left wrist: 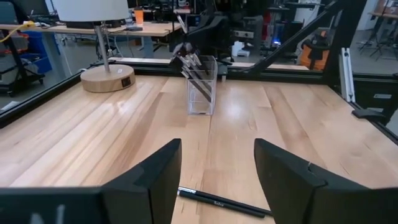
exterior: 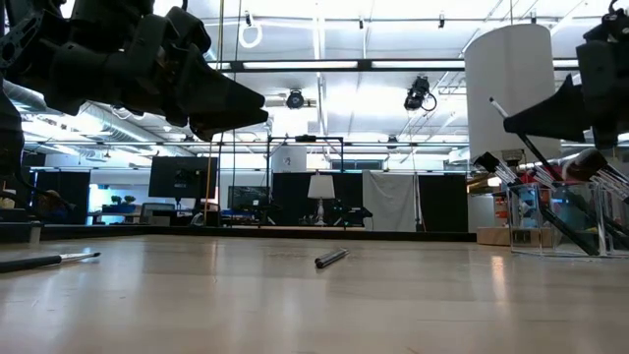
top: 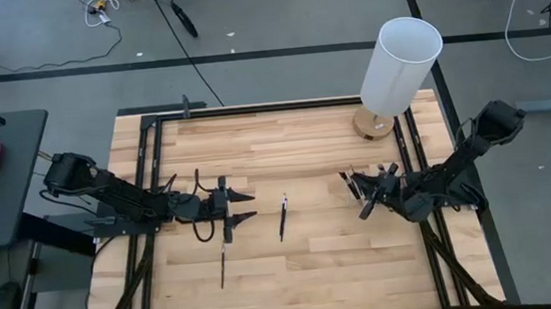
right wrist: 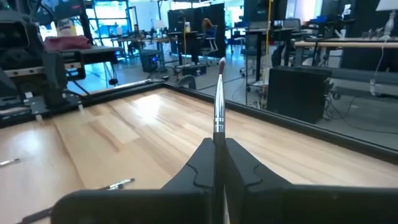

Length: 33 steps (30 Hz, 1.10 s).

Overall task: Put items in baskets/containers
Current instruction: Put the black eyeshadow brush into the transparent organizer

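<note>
1. Brushes are what we are sorting: two lie loose on the table (top: 316, 271), one near the middle (top: 283, 217) and another closer to our left side (top: 224, 254).

2. Our right gripper (right wrist: 217, 152) has its fingers pinched fully together on a brush (right wrist: 219, 106) with a silver ferrule, the bristle tip standing up past the fingertips. We judge it is held upright like this so the handle can drop straight down into the holder.

3. Clear plastic holder (left wrist: 201, 87) is where the brushes go. It stands on the right half of the table, already carrying a cluster of brushes leaning out of its top, and the right gripper (top: 364, 192) sits just beside it in the overhead view.

4. Our left gripper (top: 240, 206) hangs above the wood with its fingers half open and nothing between them. A loose brush (left wrist: 224, 203) lies on the table just ahead of its fingertips, so we take it to be lined up for the next pick.

5. Around us, a tall white lamp (top: 398, 69) on a round wooden base stands at the far right corner, behind the holder. It is not a container for this job, and we think it leaves enough room for the right arm.

6. Brushes already leaning in the holder may be the main obstacle, crowding the opening for the one we carry.
</note>
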Available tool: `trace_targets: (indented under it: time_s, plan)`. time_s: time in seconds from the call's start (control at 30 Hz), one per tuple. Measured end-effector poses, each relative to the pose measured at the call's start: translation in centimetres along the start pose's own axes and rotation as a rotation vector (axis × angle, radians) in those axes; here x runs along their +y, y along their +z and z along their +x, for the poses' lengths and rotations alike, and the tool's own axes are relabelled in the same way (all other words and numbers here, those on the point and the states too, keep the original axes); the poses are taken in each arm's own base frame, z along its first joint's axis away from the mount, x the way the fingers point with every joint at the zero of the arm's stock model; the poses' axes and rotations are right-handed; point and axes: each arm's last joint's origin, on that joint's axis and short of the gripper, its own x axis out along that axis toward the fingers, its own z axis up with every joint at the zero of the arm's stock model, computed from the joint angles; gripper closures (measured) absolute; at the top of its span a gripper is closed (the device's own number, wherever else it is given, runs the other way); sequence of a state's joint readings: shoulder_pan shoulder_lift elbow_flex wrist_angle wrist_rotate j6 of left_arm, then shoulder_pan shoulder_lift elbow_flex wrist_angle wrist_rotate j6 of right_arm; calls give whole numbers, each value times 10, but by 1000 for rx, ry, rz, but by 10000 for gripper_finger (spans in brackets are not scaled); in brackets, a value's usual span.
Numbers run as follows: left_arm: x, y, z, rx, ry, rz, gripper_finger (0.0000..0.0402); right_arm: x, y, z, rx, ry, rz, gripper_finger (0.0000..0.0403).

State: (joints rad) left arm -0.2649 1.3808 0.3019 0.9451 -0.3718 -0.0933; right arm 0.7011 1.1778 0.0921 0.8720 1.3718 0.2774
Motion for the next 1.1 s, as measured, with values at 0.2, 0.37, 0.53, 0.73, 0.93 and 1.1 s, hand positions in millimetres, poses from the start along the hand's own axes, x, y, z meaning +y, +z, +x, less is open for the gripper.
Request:
trace_targets:
  time_s: [0.2,0.37,0.53,0.73,0.93,1.1]
  plan:
    - [0,0,0,0,2,0,197,-2,-5,0,15,-1,-3,394]
    - [0,0,0,-1,2,0,197,-4,-13,0,50,23,9,394]
    - [0,0,0,0,2,0,197,-6,-18,1,82,39,1,383]
    - [0,0,0,0,2,0,197,-5,-18,1,89,47,-8,347]
    - [0,0,0,0,3,0,197,-4,-17,1,91,64,-20,311]
    - [0,0,0,0,2,0,197,4,-5,0,57,112,-37,284]
